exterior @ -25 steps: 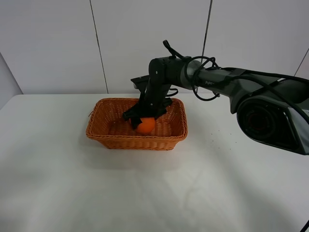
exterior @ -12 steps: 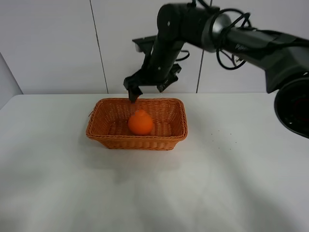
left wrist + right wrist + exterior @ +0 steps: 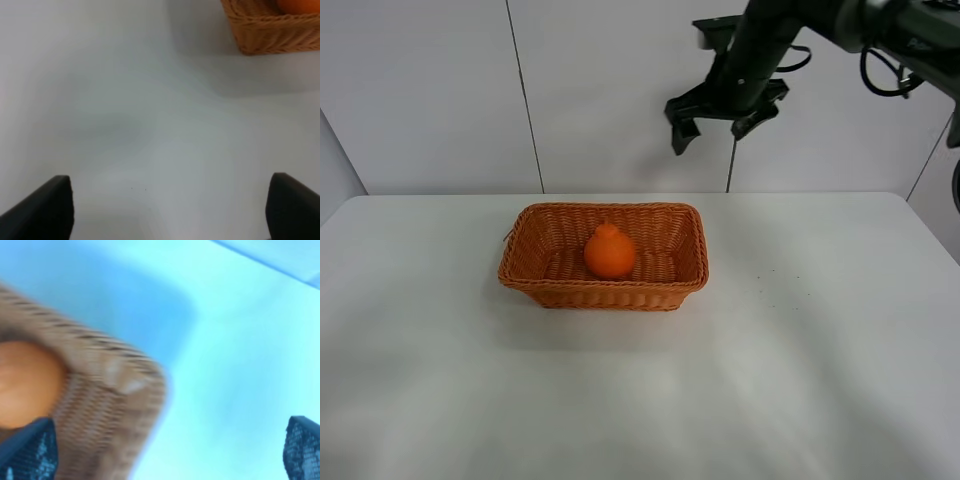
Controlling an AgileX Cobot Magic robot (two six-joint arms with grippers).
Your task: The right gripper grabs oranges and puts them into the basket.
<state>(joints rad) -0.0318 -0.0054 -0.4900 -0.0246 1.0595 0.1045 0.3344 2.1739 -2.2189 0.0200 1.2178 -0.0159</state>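
The orange (image 3: pixel 610 253) lies inside the wicker basket (image 3: pixel 682 272) on the white table, upright with its neck up. My right gripper (image 3: pixel 713 124) is open and empty, raised high above the table, up and to the right of the basket. Its wrist view is blurred and shows the basket's corner (image 3: pixel 115 390) and the orange (image 3: pixel 25 382) between its two spread fingertips (image 3: pixel 30 450). My left gripper (image 3: pixel 170 210) is open over bare table; its view catches the basket's corner (image 3: pixel 265 35) and a sliver of the orange (image 3: pixel 300 5). The left arm is out of the exterior view.
The white table (image 3: pixel 800 380) spreads around the basket. A white panelled wall (image 3: pixel 430 90) stands behind it.
My right gripper let go of the orange in the basket, then rose and swung up and to the right, away from the basket. The orange stays in the basket.
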